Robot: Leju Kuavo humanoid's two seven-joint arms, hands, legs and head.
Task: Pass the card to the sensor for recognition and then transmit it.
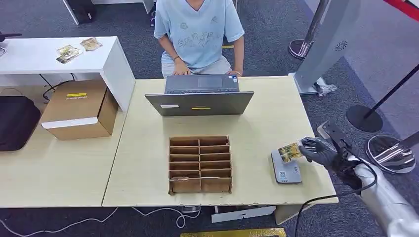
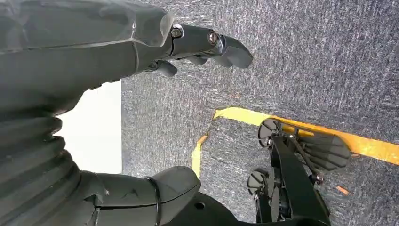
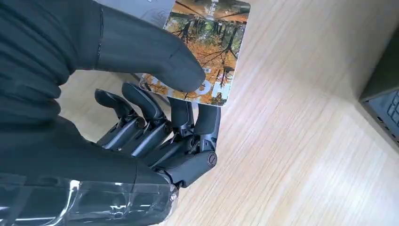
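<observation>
My right hand (image 1: 320, 150) pinches a card (image 1: 290, 151) printed with an autumn-tree picture, thumb on top and fingers beneath. The card (image 3: 209, 44) hangs just above the far end of the grey sensor pad (image 1: 286, 168), which lies flat near the table's right front edge. In the right wrist view my right hand (image 3: 155, 108) covers the card's near corner, and a strip of the sensor (image 3: 141, 9) shows behind the card. My left hand (image 2: 197, 47) hangs over grey carpet with its fingers apart and nothing in it.
A cardboard divider box (image 1: 200, 164) with several slots stands mid-table. Behind it sits an open laptop (image 1: 200, 96), with a person in a light blue shirt (image 1: 198, 32) sitting at it. A cardboard carton (image 1: 79, 109) stands at the left. Two more cards (image 1: 74, 49) lie on the white desk.
</observation>
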